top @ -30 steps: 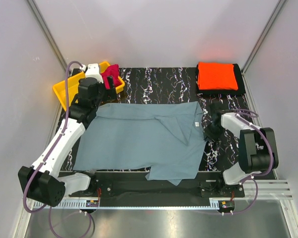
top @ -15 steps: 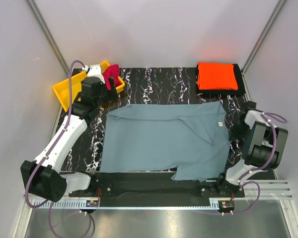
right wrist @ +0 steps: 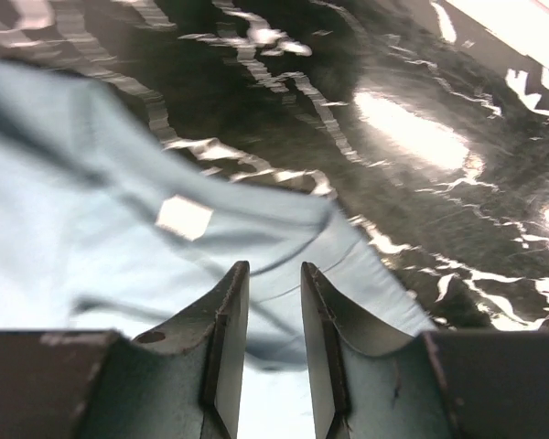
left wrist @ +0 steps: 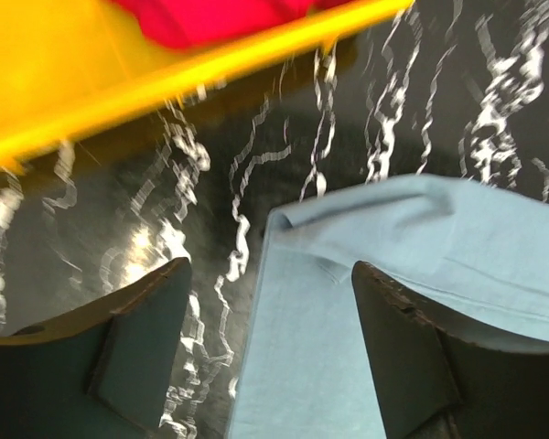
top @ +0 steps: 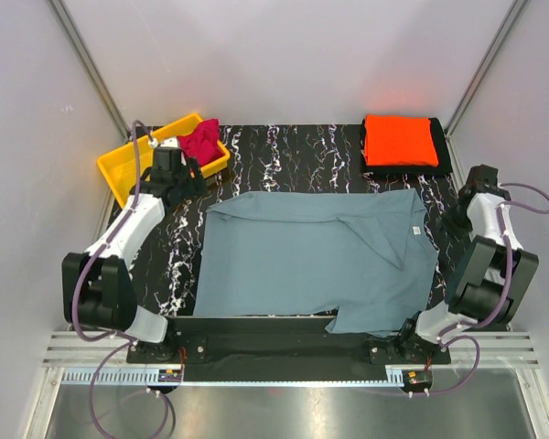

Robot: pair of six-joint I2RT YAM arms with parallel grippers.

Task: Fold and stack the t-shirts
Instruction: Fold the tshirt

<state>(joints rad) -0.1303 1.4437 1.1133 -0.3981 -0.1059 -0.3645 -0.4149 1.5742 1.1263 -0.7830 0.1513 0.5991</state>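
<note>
The grey-blue t-shirt [top: 311, 261] lies spread on the black marbled mat, its right part folded over with a white tag showing. My left gripper [top: 190, 176] is open just beyond the shirt's back left corner [left wrist: 348, 229], holding nothing. My right gripper [top: 455, 222] hovers at the shirt's right edge [right wrist: 119, 229], jaws a narrow gap apart with no cloth pinched between them. The orange t-shirt [top: 400, 139] lies folded at the back right. The crimson t-shirt [top: 199, 142] is bunched in the yellow bin.
The yellow bin [top: 119, 169] stands at the back left, its rim [left wrist: 165, 82] close ahead of my left gripper. A black pad [top: 444, 157] lies under the orange shirt. Grey walls close in both sides. The arm bases sit along the near edge.
The grey-blue shirt has slid to the right with my right arm. My left gripper has come down lower near the shirt's back left corner.
</note>
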